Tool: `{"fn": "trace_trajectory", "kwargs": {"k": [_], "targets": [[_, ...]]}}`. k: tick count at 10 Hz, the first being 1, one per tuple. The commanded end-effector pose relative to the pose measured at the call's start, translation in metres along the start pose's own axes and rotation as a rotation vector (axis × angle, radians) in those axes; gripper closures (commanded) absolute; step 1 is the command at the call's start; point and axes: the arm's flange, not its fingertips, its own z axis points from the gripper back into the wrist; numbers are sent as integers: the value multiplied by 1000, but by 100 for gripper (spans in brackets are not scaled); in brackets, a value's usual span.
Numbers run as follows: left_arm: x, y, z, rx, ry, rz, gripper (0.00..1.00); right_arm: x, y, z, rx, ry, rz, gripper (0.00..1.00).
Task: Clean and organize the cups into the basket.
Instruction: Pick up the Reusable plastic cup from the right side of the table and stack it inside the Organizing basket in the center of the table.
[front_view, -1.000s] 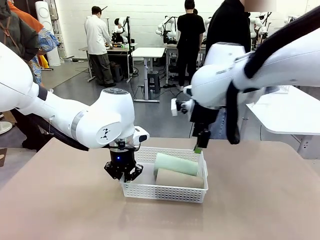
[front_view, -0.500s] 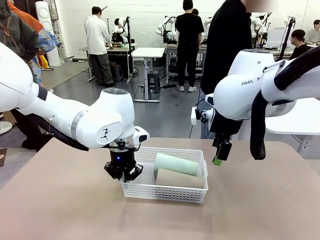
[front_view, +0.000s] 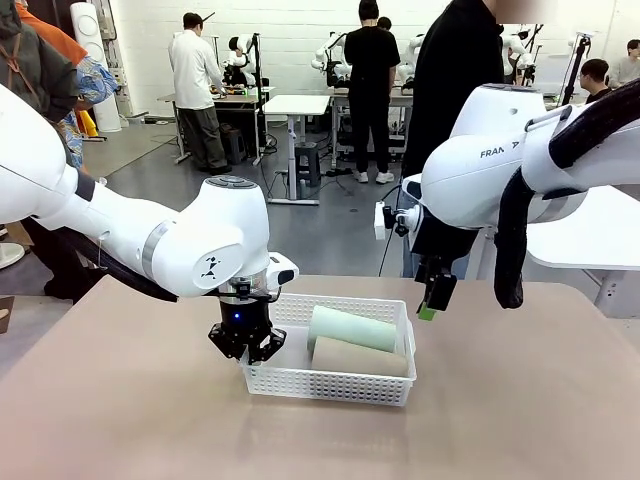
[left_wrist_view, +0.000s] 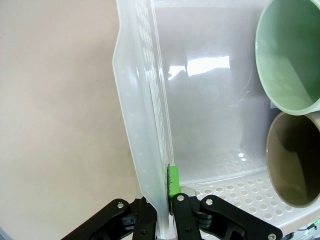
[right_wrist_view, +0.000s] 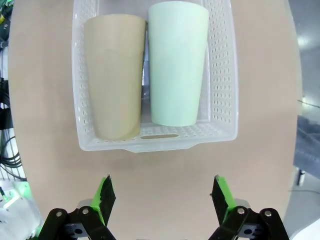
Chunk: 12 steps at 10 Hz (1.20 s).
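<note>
Left tool (front_view: 247, 346) clamps the end wall of a white perforated plastic basket (front_view: 330, 384), likely light and bendy, which holds a mint-green tumbler (front_view: 352, 327) and a tan tumbler (front_view: 358, 357); right tool (front_view: 430, 304) hangs with fingers apart.

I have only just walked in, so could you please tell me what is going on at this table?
The left gripper has its fingers shut on the left end wall of the basket. A green cup and a brown cup lie on their sides in it. The right gripper hangs open above the table past the basket's right end, holding nothing. A person stands at the far side.
</note>
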Motion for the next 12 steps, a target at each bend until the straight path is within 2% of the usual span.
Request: {"fn": "trace_trajectory", "kwargs": {"k": [1, 2, 3, 4, 5, 7, 9, 11, 12], "targets": [[-4, -1, -4, 8, 5, 0, 100, 1, 0, 0, 0, 0, 1, 0], [-4, -1, -4, 8, 5, 0, 100, -27, 8, 16, 85, -184, 29, 0], [-4, -1, -4, 8, 5, 0, 100, -67, 18, 34, 125, -380, 36, 0], [-4, -1, -4, 8, 5, 0, 100, -101, 25, 45, 147, -529, 62, 0], [-4, -1, -4, 8, 5, 0, 100, -135, 26, 47, 102, -598, 85, 0], [-4, -1, -4, 8, 5, 0, 100, -190, 26, 38, 149, -699, 243, 0], [-4, -1, -4, 8, 5, 0, 100, -244, 22, 32, 121, -862, 211, 0], [-4, -1, -4, 8, 5, 0, 100, -305, 32, 31, 117, -1157, 181, 0], [-4, -1, -4, 8, 5, 0, 100, -329, 37, 27, 110, -1212, 122, 0]]}}
